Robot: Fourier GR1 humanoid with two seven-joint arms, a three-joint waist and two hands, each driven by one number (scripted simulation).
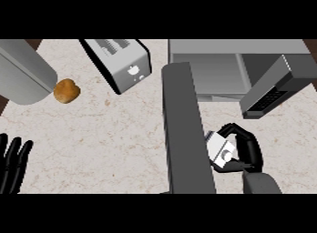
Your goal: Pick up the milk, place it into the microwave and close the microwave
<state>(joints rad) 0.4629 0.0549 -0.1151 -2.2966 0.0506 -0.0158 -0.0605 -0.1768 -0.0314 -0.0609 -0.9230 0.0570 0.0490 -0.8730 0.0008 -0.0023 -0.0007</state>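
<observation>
The robot's right hand is curling its black fingers and thumb round the milk, a small pale carton, at the lower right of the head view. The carton is sitting just beside the right face of the microwave's open door, which is reaching out as 1 long grey slab towards the robot. Whether the milk is already clear of the counter cannot be told from above.

The microwave is standing at the far right of the counter, its cavity lying open between the door's hinge side and the dark keypad panel. The left hand is resting open, fingers up, at the lower left edge, well apart from the work.

The step in hand appears to be the carry into the cavity. To do it well, the hand is likely needing to lift the carton upright, travel away from the robot along the door without brushing its face, and steer left of the keypad panel. Setting the milk deep on the cavity floor, not near the sill, should leave the door free to swing shut. The fingers should be letting go only once the carton is standing on its base.

A toaster, a golden-brown lump of food and a large grey rounded vessel are lying to the left, well apart from the path.
</observation>
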